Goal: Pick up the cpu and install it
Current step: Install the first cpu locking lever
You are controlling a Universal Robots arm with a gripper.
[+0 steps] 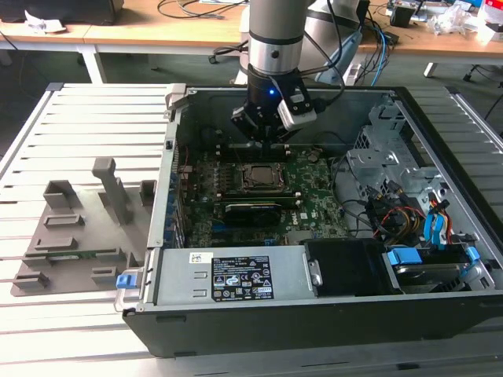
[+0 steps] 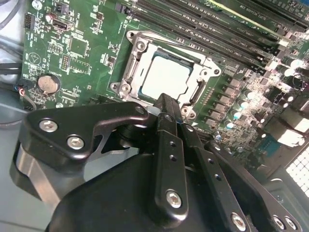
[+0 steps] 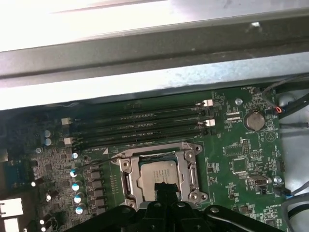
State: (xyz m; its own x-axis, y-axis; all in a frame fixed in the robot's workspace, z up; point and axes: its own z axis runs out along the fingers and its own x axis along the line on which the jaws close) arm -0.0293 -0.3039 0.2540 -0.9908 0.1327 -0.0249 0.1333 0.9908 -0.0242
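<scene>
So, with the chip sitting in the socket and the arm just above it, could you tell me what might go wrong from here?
1. The small silver-grey square cpu lies inside the metal-framed motherboard socket; whether it sits fully flat cannot be told, so pressing on it could damage it.
2. The black pincer hangs close to the socket frame's edge in both wrist views and could strike it.
3. The coin battery and small capacitors stand near the socket, exposed to a sideways move.
</scene>
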